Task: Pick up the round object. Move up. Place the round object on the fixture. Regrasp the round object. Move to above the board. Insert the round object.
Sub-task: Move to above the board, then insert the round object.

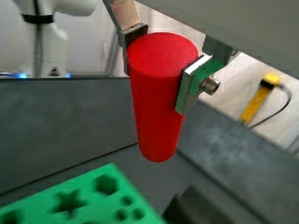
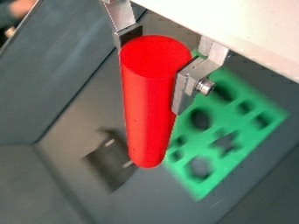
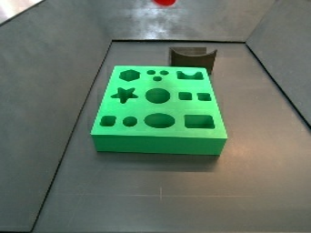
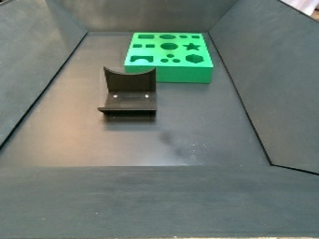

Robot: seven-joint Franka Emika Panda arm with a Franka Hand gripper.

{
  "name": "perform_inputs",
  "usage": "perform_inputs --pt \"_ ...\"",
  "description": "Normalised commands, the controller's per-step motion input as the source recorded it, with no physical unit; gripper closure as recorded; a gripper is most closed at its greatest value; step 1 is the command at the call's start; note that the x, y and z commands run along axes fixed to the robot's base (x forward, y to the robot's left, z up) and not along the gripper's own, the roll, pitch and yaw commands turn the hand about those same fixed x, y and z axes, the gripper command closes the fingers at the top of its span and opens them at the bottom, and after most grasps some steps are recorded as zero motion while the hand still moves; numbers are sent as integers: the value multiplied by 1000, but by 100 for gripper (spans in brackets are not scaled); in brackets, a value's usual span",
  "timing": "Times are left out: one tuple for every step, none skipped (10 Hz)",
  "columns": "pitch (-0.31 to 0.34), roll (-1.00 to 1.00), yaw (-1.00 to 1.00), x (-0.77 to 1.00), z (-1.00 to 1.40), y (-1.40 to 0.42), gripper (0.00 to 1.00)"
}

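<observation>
My gripper [image 1: 162,59] is shut on the top end of the round object [image 1: 158,96], a bright red cylinder that hangs upright between the silver fingers [image 1: 194,80]. Both wrist views show this grip [image 2: 156,61], with the peg [image 2: 149,105] high above the floor. Below it lie the green board [image 2: 228,131] and the dark fixture [image 2: 111,157], which is bare. In a side view only the peg's red tip [image 3: 165,2] shows at the top edge, above and behind the fixture [image 3: 192,58] and the board [image 3: 161,109]. The gripper is out of sight in the side view that shows the board [image 4: 173,51] and the fixture [image 4: 127,91].
Sloped dark grey walls [image 4: 50,84] enclose the dark floor [image 4: 174,140]. Outside the bin, a yellow tool with a cable [image 1: 267,87] and a white stand [image 1: 47,35] show in a wrist view.
</observation>
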Motion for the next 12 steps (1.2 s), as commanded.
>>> perform_inputs --pt "-84 -1000 -103 -385 52 -481 100" --pt "-81 -1000 -105 -247 25 -247 100" --pt "-82 -1000 -101 -150 18 -103 100" --pt "-89 -1000 -100 -117 8 -49 100" --pt "-97 -1000 -102 -99 2 -22 100" --pt "-79 -660 -54 -76 3 7 100" --pt "-70 -520 -43 -64 -3 12 100" --pt "-49 -307 -27 -45 1 10 100" --pt "0 -4 0 0 -3 0 100" --pt "0 -51 0 0 -11 0 100" --pt "-74 -124 -71 -83 -134 251 100" --pt "0 -197 -43 0 -497 274 100"
